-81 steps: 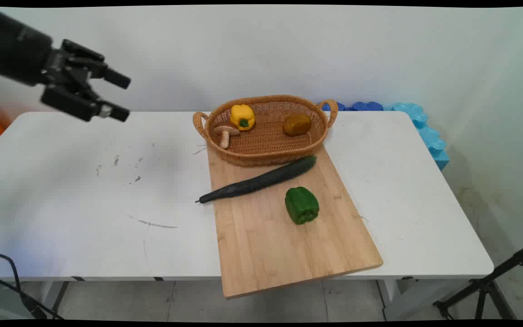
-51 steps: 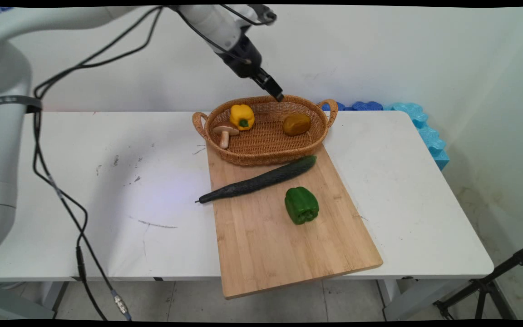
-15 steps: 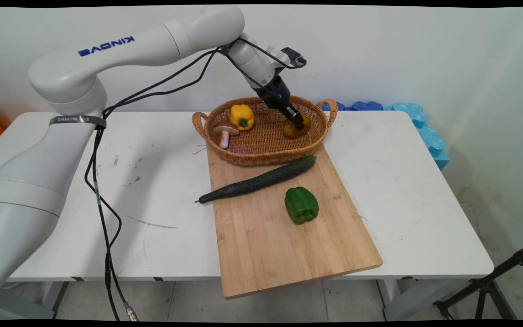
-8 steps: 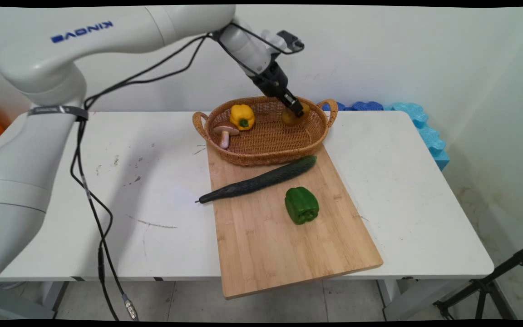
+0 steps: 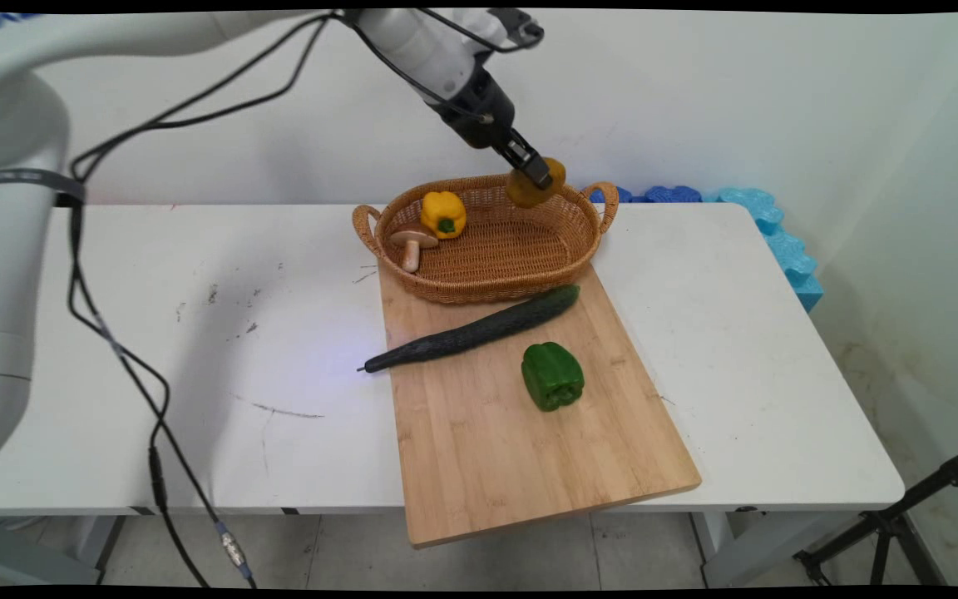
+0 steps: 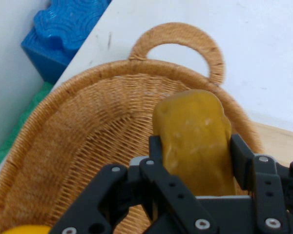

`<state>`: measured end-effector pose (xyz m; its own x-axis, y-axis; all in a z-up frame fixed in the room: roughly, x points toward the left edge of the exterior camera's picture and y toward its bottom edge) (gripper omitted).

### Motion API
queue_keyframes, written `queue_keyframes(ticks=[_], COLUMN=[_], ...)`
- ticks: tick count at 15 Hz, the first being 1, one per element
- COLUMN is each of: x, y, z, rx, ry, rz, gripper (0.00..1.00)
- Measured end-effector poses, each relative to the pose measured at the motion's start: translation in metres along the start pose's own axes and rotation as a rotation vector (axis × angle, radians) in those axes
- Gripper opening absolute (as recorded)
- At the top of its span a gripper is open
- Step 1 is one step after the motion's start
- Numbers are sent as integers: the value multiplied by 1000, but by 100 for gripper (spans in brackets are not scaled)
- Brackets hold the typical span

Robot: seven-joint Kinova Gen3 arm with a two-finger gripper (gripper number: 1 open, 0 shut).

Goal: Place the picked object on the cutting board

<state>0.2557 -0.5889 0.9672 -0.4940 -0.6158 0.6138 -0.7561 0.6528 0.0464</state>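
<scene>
A: What does the tool [image 5: 539,180] have?
B: Its fingers are clamped on the two sides of a brownish-yellow potato [image 5: 537,183], so it hangs clear above the basket [image 5: 479,283] at the right end.
A: And below?
B: A yellow pepper [image 5: 443,213] and mushroom [image 5: 412,244] lie inside; cucumber [image 5: 471,330] and green pepper [image 5: 553,376] rest on the board [image 5: 520,457]

The black gripper [image 5: 535,176] held a brown potato [image 5: 535,185] up in the air, just over the far right side of the woven basket [image 5: 487,274]. A yellow pepper [image 5: 443,214] and a mushroom [image 5: 412,244] lay in the basket's left end. The basket's near edge sat on a wooden board [image 5: 512,433]. A long dark cucumber [image 5: 471,330] and a green pepper [image 5: 552,376] lay on the board, near each other but apart. All of it was on a white table [image 5: 155,333].
</scene>
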Motion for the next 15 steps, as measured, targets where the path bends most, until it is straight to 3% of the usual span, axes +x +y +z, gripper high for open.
queue_keyframes(ticks=[5,9,15], x=[-21,-52,-101], y=[32,58,89], z=[-49,-78,-97], rx=[-29,-57,-83], ry=[14,9,-13], rz=[21,43,70], gripper=[0,0,0])
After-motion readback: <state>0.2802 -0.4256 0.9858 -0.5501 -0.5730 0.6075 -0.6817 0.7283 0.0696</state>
